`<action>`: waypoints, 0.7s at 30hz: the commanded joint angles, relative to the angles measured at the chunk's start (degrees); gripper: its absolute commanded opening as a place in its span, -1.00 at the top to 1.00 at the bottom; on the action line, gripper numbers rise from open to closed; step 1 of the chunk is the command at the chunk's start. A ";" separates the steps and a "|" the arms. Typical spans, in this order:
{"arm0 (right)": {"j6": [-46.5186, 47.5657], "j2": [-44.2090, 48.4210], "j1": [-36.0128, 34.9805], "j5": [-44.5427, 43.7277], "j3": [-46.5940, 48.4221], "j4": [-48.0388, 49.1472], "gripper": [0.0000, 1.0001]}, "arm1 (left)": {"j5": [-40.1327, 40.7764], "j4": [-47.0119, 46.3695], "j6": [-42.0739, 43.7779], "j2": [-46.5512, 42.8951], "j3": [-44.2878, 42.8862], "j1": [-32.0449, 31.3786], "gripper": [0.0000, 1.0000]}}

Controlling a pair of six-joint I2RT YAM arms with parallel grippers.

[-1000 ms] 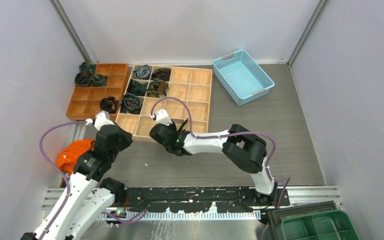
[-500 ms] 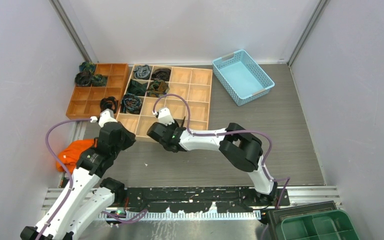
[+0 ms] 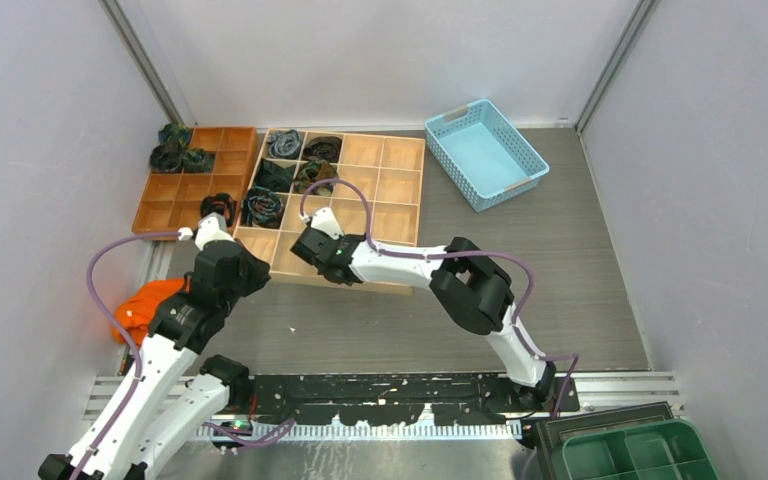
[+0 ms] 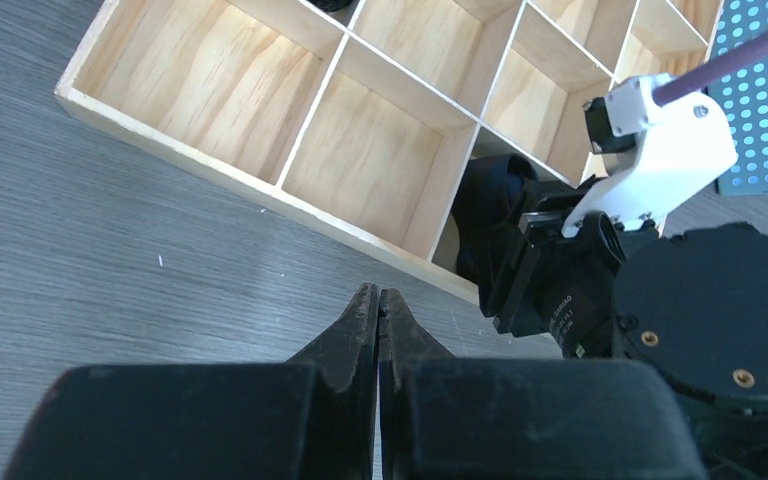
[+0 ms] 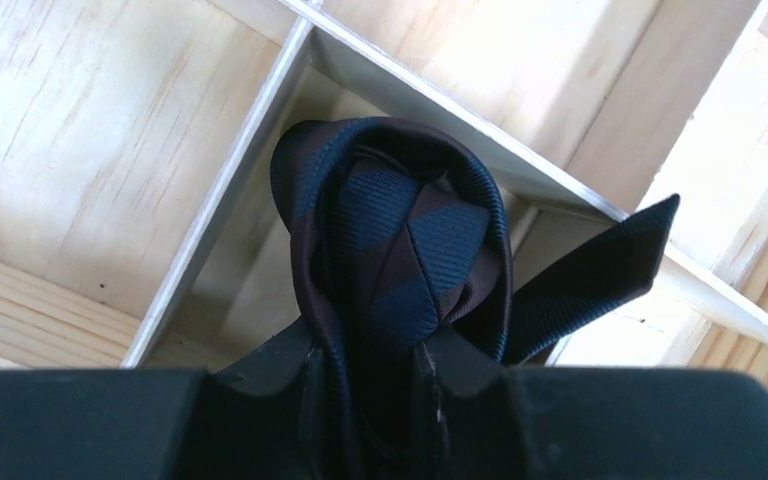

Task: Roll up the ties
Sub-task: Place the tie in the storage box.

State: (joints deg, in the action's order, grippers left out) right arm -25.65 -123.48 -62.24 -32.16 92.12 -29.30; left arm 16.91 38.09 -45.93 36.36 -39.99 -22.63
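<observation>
Right fingers (image 5: 272, 366) pinch a ribbed navy tie (image 5: 400, 240) — loosely coiled.

**Materials and finishes.** The rolled tie (image 5: 400, 250) is ribbed woven cloth, navy with darker bands and faintly lustrous. The pale tray (image 5: 260, 130) is bare light wood, matt, with the grain showing. The orange tray (image 3: 165, 190) to its left is stained wood. The table (image 4: 110, 260) has a grey wood-grain surface, matt. My left gripper (image 4: 378, 295) and right gripper (image 5: 370, 350) are matt black plastic. My right wrist's bracket (image 4: 660, 150) is smooth white plastic and its cable (image 4: 730, 58) has smooth purple sheathing. The far-right basket (image 3: 485, 155) is perforated light-blue plastic.
</observation>
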 commanded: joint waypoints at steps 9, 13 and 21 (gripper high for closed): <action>2.81 -13.58 -0.79 16.40 5.04 -13.32 0.90 | 1.11 0.12 1.63 -1.29 -1.42 -0.04 1.00; 2.31 -12.95 -0.47 16.64 3.93 -13.26 0.30 | 1.19 0.18 1.75 -1.29 -1.48 -0.04 1.00; 6.06 -8.10 -0.43 17.89 2.85 -13.30 -0.21 | 1.99 1.10 2.16 -1.31 -2.41 -0.04 1.00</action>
State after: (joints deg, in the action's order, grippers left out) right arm -20.73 -126.63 -59.35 -26.72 98.19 -35.59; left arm 17.56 39.29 -44.71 35.59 -39.99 -22.63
